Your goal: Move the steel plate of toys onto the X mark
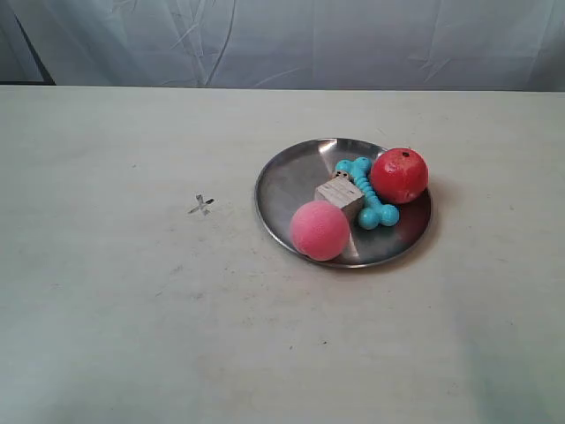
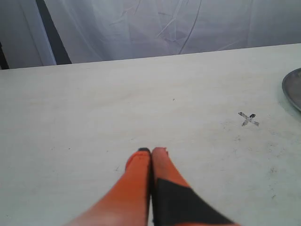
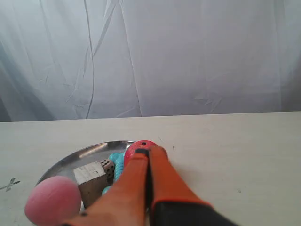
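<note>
The steel plate (image 1: 291, 177) rests on the table right of centre in the exterior view. On it lie the fuzzy pink ball (image 1: 320, 230), the glossy red ball (image 1: 399, 175), the turquoise bone (image 1: 371, 208) and the wooden block (image 1: 340, 196). The small white die (image 3: 106, 165) shows beside the block (image 3: 89, 173) in the right wrist view. The X mark (image 1: 201, 205) lies left of the plate. My right gripper (image 3: 149, 151) is shut and empty, held back short of the plate (image 3: 84, 153). Shut and empty too, my left gripper (image 2: 151, 151) hovers over bare table short of the X mark (image 2: 248, 119).
A pale curtain (image 1: 282, 40) hangs behind the table's far edge. Neither arm shows in the exterior view. The plate's rim (image 2: 292, 89) just enters the left wrist view.
</note>
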Tool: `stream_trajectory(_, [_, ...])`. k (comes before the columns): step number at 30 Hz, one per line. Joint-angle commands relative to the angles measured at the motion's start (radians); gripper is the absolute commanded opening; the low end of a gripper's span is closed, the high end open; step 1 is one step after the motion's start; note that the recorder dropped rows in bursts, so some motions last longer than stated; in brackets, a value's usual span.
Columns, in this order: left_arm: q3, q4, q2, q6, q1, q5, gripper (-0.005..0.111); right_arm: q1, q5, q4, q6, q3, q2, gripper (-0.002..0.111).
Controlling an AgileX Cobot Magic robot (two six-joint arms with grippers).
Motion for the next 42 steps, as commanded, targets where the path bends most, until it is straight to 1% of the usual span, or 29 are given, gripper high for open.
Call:
stream_trajectory(1, [0.005, -0.001, -0.008, -0.009, 0.0, -0.011, 0.0, -0.004, -0.011, 0.0, -0.004, 0.003, -0.007, -0.001])
stream_trajectory(8, [0.005, -0.001, -0.008, -0.009, 0.0, -0.011, 0.0, -0.004, -0.017, 0.0, -0.004, 0.003, -0.007, -0.001])
stream_trajectory(11, [0.005, -0.001, -0.009, -0.009, -0.002, -0.011, 0.0, -0.004, -0.053, 0.006, -0.004, 0.003, -0.007, -0.001])
stream_trajectory(12, [0.005, -0.001, -0.012, -0.009, -0.002, -0.011, 0.0, -0.004, -0.068, 0.033, 0.009, 0.003, -0.007, -0.001])
stream_trajectory(18, [0.005, -0.001, -0.012, -0.009, -0.002, -0.011, 0.0, -0.004, -0.144, 0.473, 0.181, 0.003, -0.007, -0.001])
stream_trajectory(21, [0.005, -0.001, -0.012, -0.009, -0.002, -0.011, 0.0, -0.004, -0.158, 0.636, 0.186, 0.003, -0.007, -0.001])
stream_trajectory(23, [0.005, -0.001, -0.012, -0.009, -0.002, -0.011, 0.0, -0.004, -0.16, 0.673, 0.186, 0.003, -0.007, -0.001])
stream_trajectory(27, [0.005, -0.001, -0.012, -0.009, -0.002, -0.011, 0.0, -0.004, -0.13, 0.673, 0.186, 0.003, -0.007, -0.001])
stream_trajectory(29, [0.005, -0.001, -0.012, -0.005, -0.002, -0.026, 0.0, -0.004, -0.084, 0.673, 0.186, 0.003, -0.007, -0.001])
stream_trajectory(30, [0.005, -0.021, -0.012, -0.013, -0.002, -0.046, 0.0, -0.004, -0.064, 0.682, 0.188, 0.003, -0.007, -0.001])
stream_trajectory(31, [0.005, -0.076, -0.012, -0.044, -0.002, -0.074, 0.0, -0.004, -0.045, 0.686, 0.188, 0.003, -0.007, -0.001])
stream_trajectory(33, [0.005, -0.224, -0.012, -0.063, -0.002, -0.167, 0.0, -0.004, -0.028, 0.691, 0.19, 0.003, -0.007, -0.001])
stream_trajectory(34, [0.005, -0.291, -0.012, -0.069, -0.002, -0.222, 0.0, -0.004, -0.028, 0.715, 0.19, 0.003, -0.007, -0.001])
stream_trajectory(36, [0.005, -0.492, -0.012, -0.123, -0.002, -0.348, 0.0, -0.004, -0.024, 0.785, 0.19, 0.003, -0.007, -0.001])
stream_trajectory(37, [0.005, -0.552, -0.012, -0.12, -0.002, -0.405, 0.0, -0.004, -0.008, 0.813, 0.19, 0.003, -0.007, -0.001])
stream_trajectory(38, [0.005, -0.583, -0.012, -0.115, -0.002, -0.493, 0.0, -0.004, 0.009, 0.811, 0.188, 0.003, -0.007, -0.001])
stream_trajectory(40, [0.005, -0.586, -0.012, -0.122, -0.002, -0.638, 0.0, -0.004, 0.046, 0.784, 0.161, -0.025, -0.007, -0.001])
stream_trajectory(41, [-0.004, -0.583, -0.012, -0.139, -0.002, -0.675, 0.0, -0.004, 0.056, 0.767, 0.137, -0.047, -0.007, -0.001])
stream_trajectory(42, [-0.031, -0.568, -0.012, -0.139, -0.002, -0.683, 0.0, -0.004, 0.057, 0.746, 0.11, -0.066, -0.007, -0.001])
